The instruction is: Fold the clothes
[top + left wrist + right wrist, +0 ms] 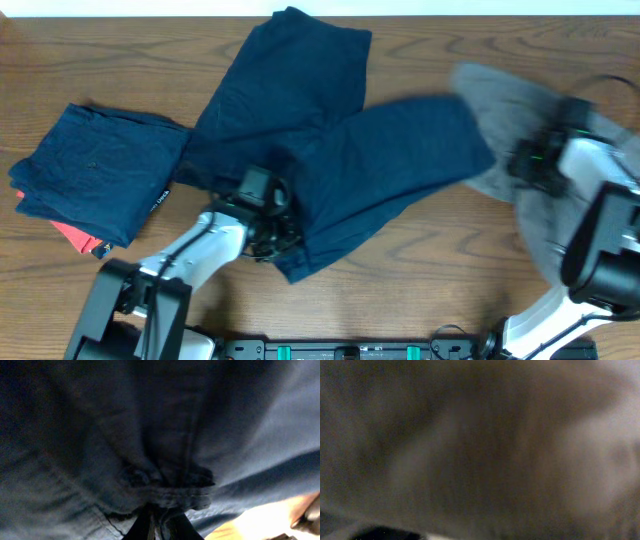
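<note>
Dark navy shorts [150, 425] fill the left wrist view right up against the lens, a gathered tuck of the cloth pinched between the left fingers [140, 531], with a strip of wooden tabletop [260, 522] showing at lower right. The right wrist view is only a grey-brown blur of fabric, and whether the right fingers [528, 160] are spread or pressed together I cannot tell.

Only the overhead view gives the layout. The navy shorts [330, 150] lie mid-tabletop in a bent shape: one leg runs up toward the far edge, the other stretches rightward, its end overlapping the grey garment [500, 110]. The left fingers [268, 225] grip at the shorts' near edge (beside the lowest corner). The right fingers sit over the grey garment, crumpled at the right side. At far left is a folded navy pile [95, 170] with a small white-lettered label [160, 200], lying on a red cloth [75, 237]
</note>
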`<action>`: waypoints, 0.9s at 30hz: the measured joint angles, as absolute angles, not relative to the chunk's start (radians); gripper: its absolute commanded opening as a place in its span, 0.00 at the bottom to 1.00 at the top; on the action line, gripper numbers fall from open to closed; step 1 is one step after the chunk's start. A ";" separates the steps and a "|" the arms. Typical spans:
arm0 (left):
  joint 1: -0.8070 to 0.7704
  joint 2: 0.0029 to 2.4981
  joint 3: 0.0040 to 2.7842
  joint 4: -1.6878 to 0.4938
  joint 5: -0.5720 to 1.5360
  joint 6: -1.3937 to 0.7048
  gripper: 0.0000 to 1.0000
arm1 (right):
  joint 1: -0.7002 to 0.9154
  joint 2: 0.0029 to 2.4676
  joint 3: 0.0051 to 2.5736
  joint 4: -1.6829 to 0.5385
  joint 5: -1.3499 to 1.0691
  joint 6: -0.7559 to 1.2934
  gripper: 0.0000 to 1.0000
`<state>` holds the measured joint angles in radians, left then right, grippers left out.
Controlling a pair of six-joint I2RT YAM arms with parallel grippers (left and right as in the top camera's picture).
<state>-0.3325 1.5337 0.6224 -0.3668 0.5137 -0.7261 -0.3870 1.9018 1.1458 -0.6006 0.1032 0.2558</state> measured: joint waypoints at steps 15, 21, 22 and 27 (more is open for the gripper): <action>-0.131 1.444 0.603 -0.553 0.468 -0.564 0.53 | -0.509 1.763 1.280 -0.844 -0.381 0.138 0.86; -0.131 1.426 0.606 -0.601 0.491 -0.549 0.78 | -0.299 1.668 1.272 -1.055 -0.382 0.097 0.85; -0.131 1.426 0.606 -0.607 0.498 -0.549 0.79 | -0.275 1.668 1.254 -1.053 -0.381 0.102 0.85; -0.131 1.427 0.601 -0.687 0.517 -0.572 0.79 | -0.207 1.672 1.110 -0.980 -0.374 0.175 0.85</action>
<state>-0.1307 1.4269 0.6006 -0.6872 0.5167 -0.5724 -0.2070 1.6718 1.1099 -0.9798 -0.3740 0.1753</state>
